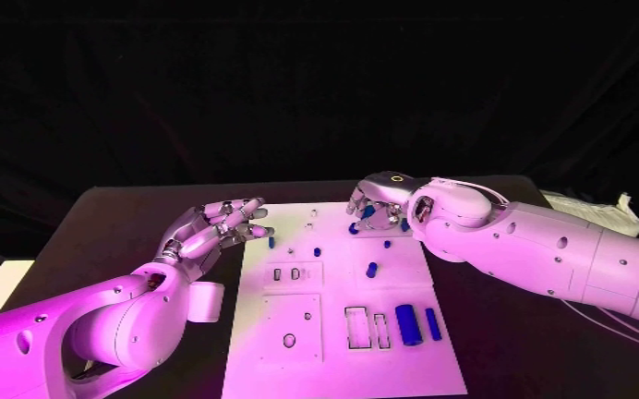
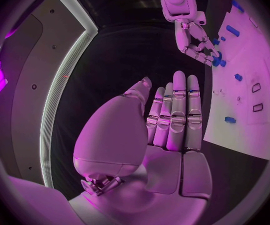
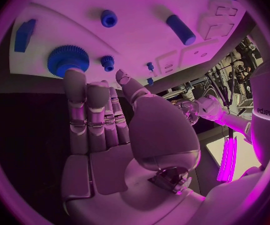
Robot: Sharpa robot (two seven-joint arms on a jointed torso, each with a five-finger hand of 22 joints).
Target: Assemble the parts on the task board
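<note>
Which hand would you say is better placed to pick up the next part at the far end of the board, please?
Probably the right hand: it hovers over the board's far end, fingers apart, just above the gear and small parts there. The left hand is open, at the board's left edge, beside it rather than over it.

One readable mark — upside-down "sharpa" brand on white arm casing (image 3: pixel 267 112), right wrist view.

task board (image 1: pixel 340 353): white | parts (image 1: pixel 407 323): blue | table (image 1: pixel 120 223): black | fingers (image 3: pixel 79 105): silver
</note>
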